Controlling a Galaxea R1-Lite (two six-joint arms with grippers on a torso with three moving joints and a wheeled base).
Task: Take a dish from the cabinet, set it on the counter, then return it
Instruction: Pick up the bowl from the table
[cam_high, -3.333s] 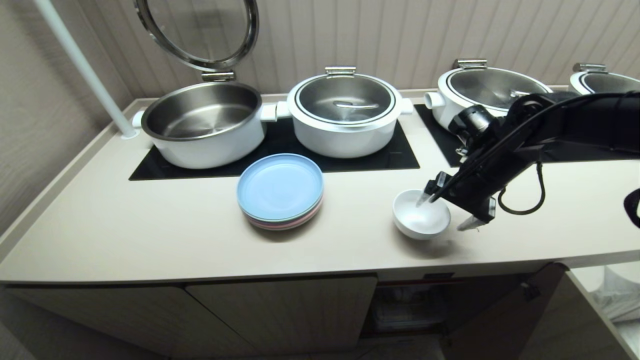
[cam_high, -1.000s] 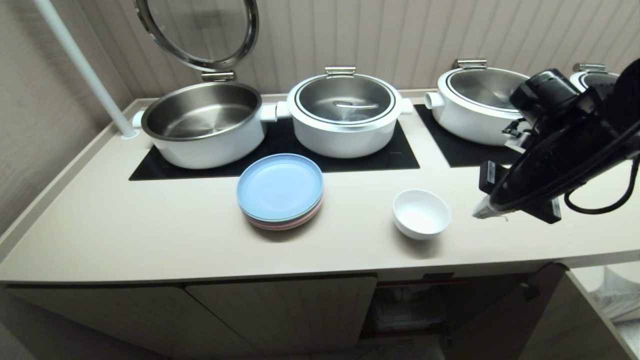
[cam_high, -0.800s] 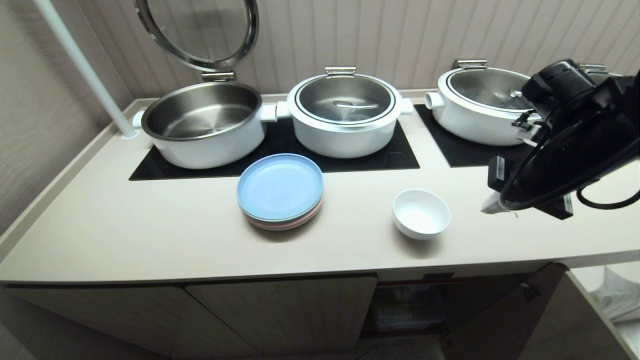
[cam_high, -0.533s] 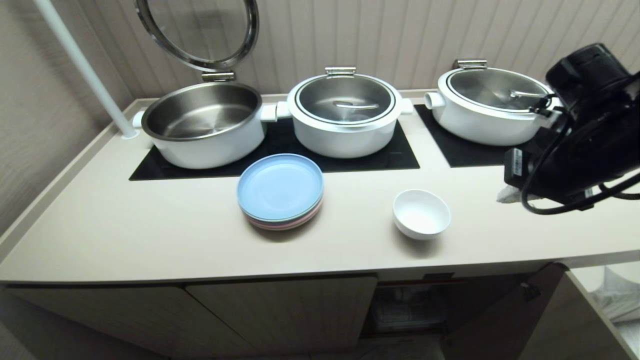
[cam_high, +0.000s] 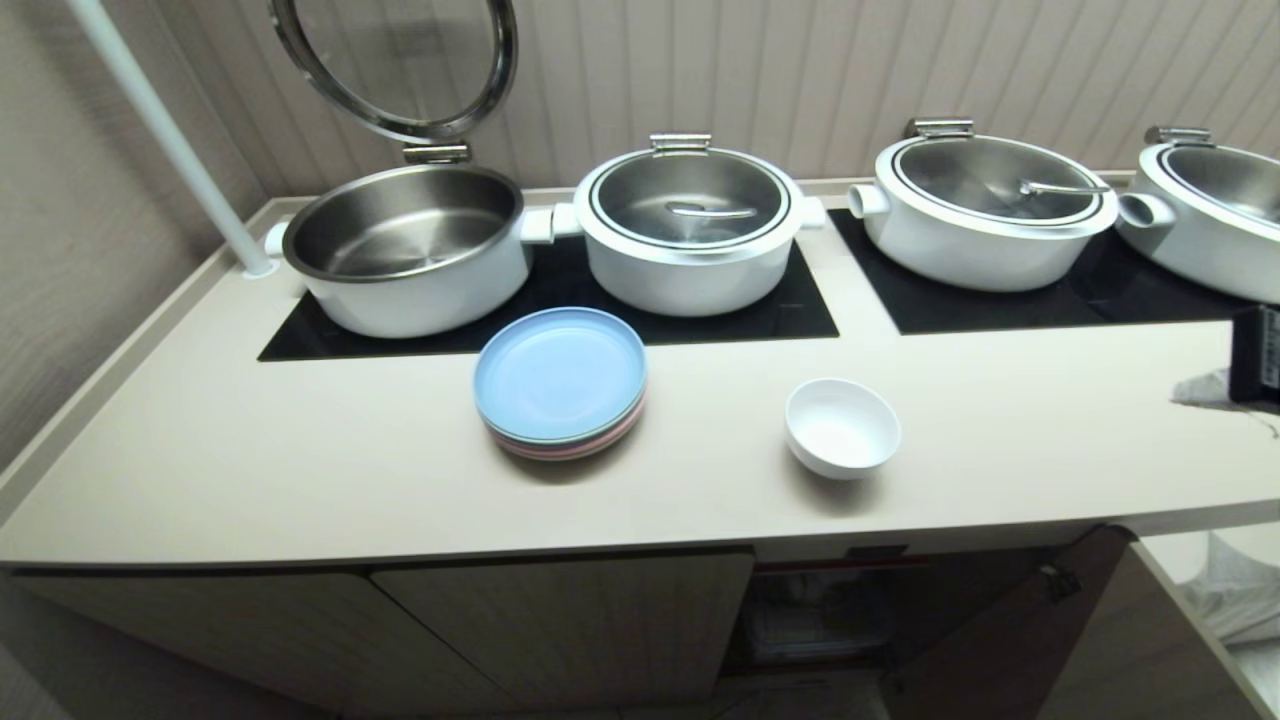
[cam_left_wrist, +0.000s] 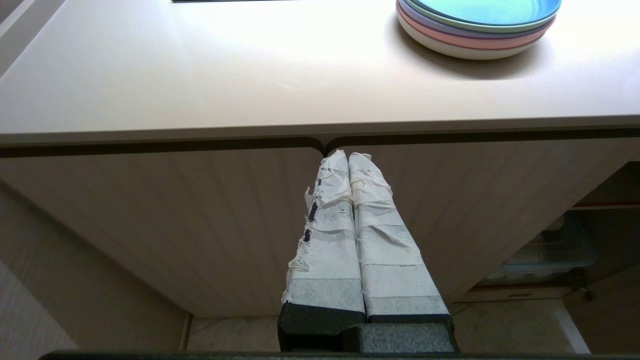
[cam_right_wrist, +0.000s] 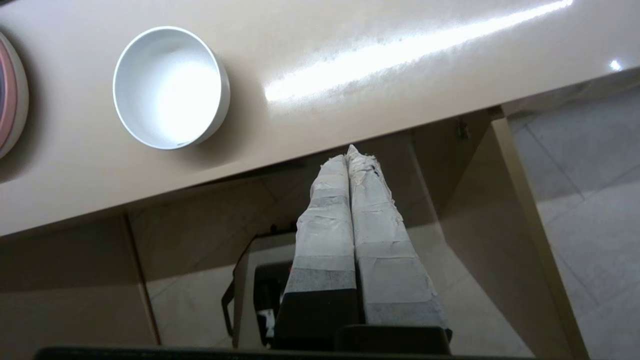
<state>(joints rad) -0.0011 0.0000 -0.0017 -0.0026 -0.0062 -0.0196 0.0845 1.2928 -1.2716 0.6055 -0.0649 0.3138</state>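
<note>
1. The left pincer (cam_left_wrist: 348, 157), pressed together and empty, hangs low before the closed cabinet doors (cam_left_wrist: 200, 210), far from the bowl.
2. The white bowl (cam_high: 842, 427) stands upright on the counter (cam_high: 300, 470), just right of the stacked plates (cam_high: 560, 382).
3. The right pincer (cam_right_wrist: 348, 152), pressed together and empty, is off the counter's front edge, right of the bowl and nearer to it; round, the bowl has no long axis.

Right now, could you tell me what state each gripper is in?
Left gripper: closed, holding nothing.
Right gripper: closed, holding nothing; the bowl sits apart on the counter.
</note>
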